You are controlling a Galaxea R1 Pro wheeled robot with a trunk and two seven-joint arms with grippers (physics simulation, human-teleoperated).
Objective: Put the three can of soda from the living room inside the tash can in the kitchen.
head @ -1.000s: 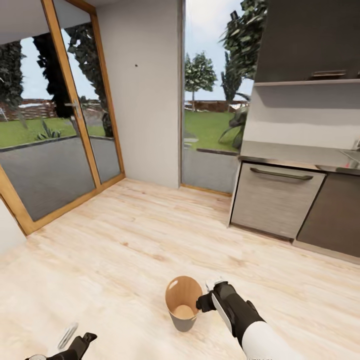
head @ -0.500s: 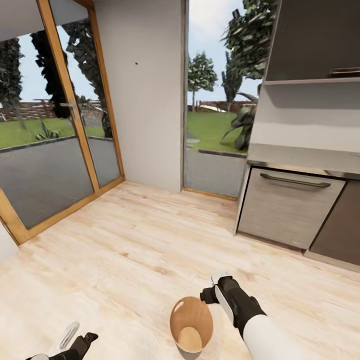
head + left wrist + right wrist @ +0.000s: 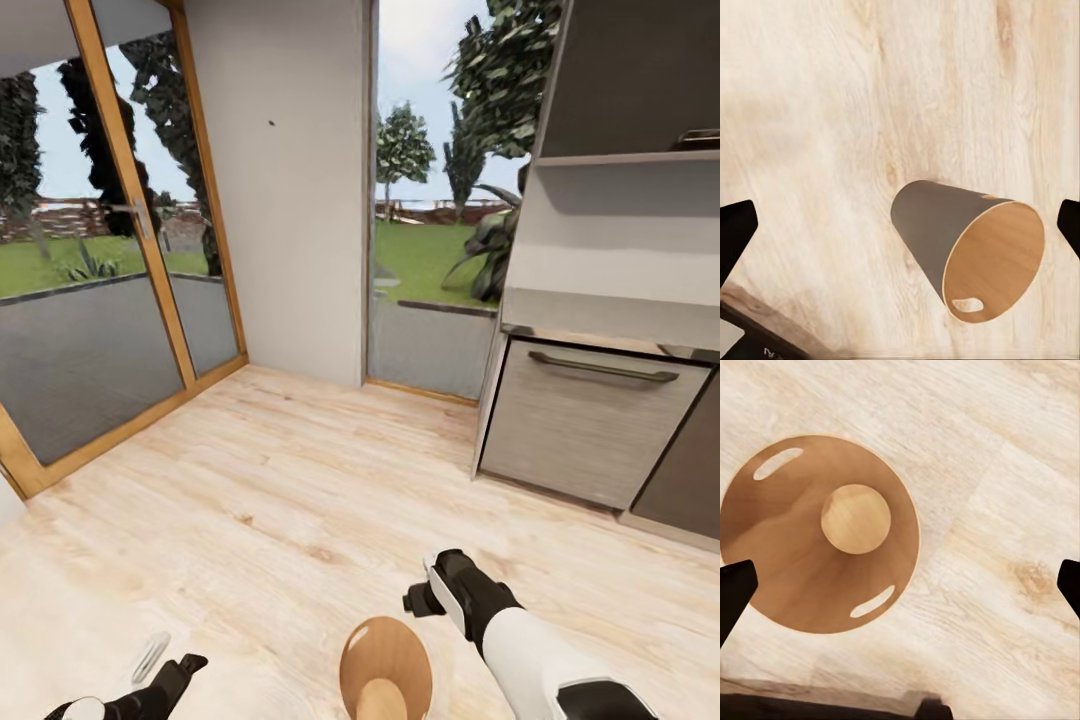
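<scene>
Right gripper [image 3: 425, 590]: lower centre-right of head view, at end of black-and-white forearm; fingertips seen as dark wedges at both side edges of right wrist view, set wide apart, nothing between them.

Left gripper [image 3: 170, 665]: lower left corner of head view, low over floor [image 3: 300, 470]; fingertips likewise at opposite side edges of left wrist view, spread, empty.

Tash can [image 3: 385, 668]: bottom centre of head view, cut by lower edge; upright on pale wood floor, mouth upward, brown interior and lighter round base showing. Right wrist view [image 3: 821, 532]: seen almost straight down the mouth, two slot handles in the wall, no can visible inside. Left wrist view [image 3: 967, 251]: seen obliquely, grey outer wall and brown interior.

Key relation: bin just below and left of right gripper in head view, long axis vertical; right gripper clearly nearer, almost over the rim; left gripper well apart to lower left.

Soda cans: none visible in either claw or in bin. Judged: next fetch from living room called for.

Surroundings: glazed door [image 3: 100, 280] upper left, grey cabinet drawer [image 3: 590, 420] right, lawn beyond glass.
</scene>
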